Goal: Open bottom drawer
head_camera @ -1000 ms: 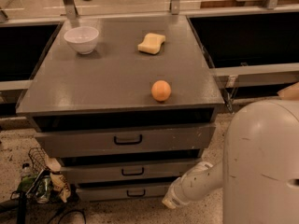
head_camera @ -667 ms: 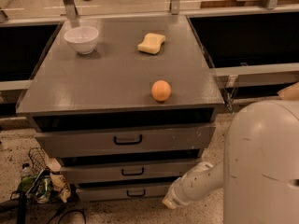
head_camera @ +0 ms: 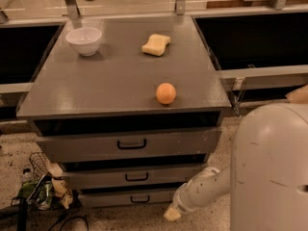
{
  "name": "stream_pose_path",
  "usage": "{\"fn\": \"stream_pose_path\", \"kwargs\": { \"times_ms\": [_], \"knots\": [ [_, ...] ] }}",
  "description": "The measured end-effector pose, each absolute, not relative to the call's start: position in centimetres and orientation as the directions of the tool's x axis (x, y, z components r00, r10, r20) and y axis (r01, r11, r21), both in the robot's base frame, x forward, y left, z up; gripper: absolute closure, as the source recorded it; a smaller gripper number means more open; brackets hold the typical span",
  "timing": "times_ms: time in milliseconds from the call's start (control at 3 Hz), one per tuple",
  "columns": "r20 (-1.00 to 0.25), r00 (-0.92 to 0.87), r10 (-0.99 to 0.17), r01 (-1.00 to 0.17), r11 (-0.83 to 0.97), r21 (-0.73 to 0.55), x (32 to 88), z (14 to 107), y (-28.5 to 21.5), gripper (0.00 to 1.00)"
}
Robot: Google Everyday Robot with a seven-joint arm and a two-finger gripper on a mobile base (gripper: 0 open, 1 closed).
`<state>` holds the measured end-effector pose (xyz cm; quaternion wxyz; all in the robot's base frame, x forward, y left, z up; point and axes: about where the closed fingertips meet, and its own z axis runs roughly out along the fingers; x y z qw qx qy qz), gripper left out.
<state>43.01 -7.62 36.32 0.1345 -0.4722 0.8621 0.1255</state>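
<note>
Only your hand has moved in the last second. Your hand still hangs low near the floor, at about 4 o'clock from the bottom drawer's black handle. You cannot tell if the hand is open or shut. The drawer looks closed, so no pulling yet.

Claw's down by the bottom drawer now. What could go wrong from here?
The claw sits low by the right end of the bottom drawer, off its handle; it could scrape the floor or bump the front. The middle drawer's handle lies just above, so it might catch that one. A jolt could roll the orange off the cabinet top.
</note>
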Motion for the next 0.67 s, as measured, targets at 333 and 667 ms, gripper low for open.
{"fn": "stream_pose_path", "kwargs": {
  "times_ms": [333,667],
  "knots": [
    [-0.351,-0.518,-0.780,-0.848,0.522,0.089,43.00,36.32,-7.61,0.00],
    [-0.351,-0.518,-0.780,-0.848,0.522,0.090,43.00,36.31,-7.61,0.00]
  ]
}}
